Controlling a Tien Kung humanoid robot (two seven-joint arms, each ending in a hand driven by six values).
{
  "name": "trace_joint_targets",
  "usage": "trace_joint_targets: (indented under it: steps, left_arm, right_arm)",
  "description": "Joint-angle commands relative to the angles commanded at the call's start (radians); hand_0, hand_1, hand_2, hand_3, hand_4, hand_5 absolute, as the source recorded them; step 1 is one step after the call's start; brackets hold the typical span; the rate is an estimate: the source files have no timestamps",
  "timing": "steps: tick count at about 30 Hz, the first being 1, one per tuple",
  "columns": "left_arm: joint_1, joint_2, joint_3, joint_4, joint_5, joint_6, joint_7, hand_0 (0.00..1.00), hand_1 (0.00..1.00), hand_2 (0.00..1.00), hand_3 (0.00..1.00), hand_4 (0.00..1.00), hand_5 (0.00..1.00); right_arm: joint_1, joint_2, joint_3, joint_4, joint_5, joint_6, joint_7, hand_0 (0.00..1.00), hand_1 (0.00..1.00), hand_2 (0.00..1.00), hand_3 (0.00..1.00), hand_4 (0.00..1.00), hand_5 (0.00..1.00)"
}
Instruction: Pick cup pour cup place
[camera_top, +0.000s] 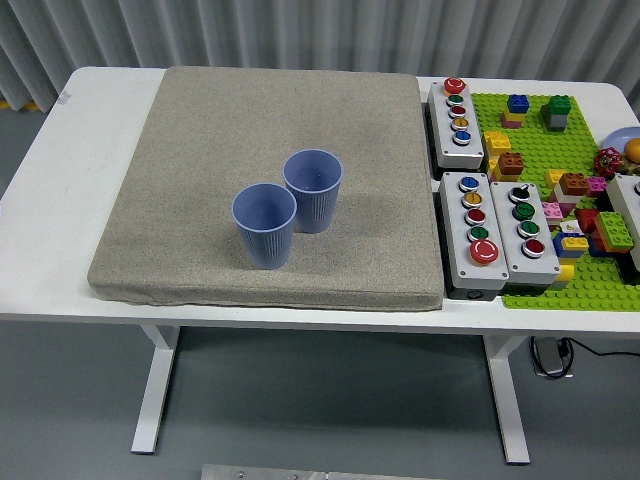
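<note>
Two blue ribbed cups stand upright on a grey fabric mat (200, 130) in the middle of the white table. The nearer cup (265, 226) sits front left, and the farther cup (313, 190) stands just behind and to its right, the two almost touching. Both look empty from above. Neither of my hands shows in the head view.
Right of the mat lie three grey button boxes (456, 112) (475, 230) (525, 231) with coloured buttons. Beyond them a green baseplate (560, 150) holds several toy bricks. A plate with toy food (620, 150) peeks in at the right edge.
</note>
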Motion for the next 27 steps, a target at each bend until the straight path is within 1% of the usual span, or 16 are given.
trace_joint_targets:
  steps: [2,7,14,21,27]
  left_arm:
    - [-0.001,-0.007,0.007,-0.004,0.008,-0.001,0.0,0.792,0.791,0.879,0.886,0.849,0.998]
    - [-0.003,-0.011,0.003,-0.009,0.019,0.005,0.0,0.796,0.796,0.881,0.887,0.849,0.998]
    - [0.027,-0.002,-0.044,-0.056,0.056,0.017,0.002,0.797,0.797,0.881,0.887,0.849,0.998]
    - [0.04,0.0,-0.074,-0.087,0.091,0.025,0.005,0.8,0.798,0.886,0.888,0.853,0.998]
    - [0.081,0.014,-0.119,-0.132,0.107,0.029,0.008,0.801,0.799,0.885,0.89,0.856,0.998]
  right_arm:
    - [0.001,0.001,0.002,0.0,-0.003,0.001,-0.002,0.685,0.633,0.585,0.565,0.002,0.105]
    - [0.004,0.002,0.007,0.001,0.003,-0.001,-0.004,0.685,0.633,0.586,0.566,0.002,0.107]
    - [0.012,-0.003,0.014,-0.002,0.003,0.0,0.004,0.685,0.633,0.586,0.566,0.002,0.109]
    - [0.015,-0.002,0.029,-0.002,-0.019,0.002,-0.001,0.685,0.633,0.587,0.568,0.002,0.113]
    - [0.013,0.0,0.047,-0.002,-0.042,0.006,-0.012,0.684,0.633,0.588,0.57,0.002,0.116]
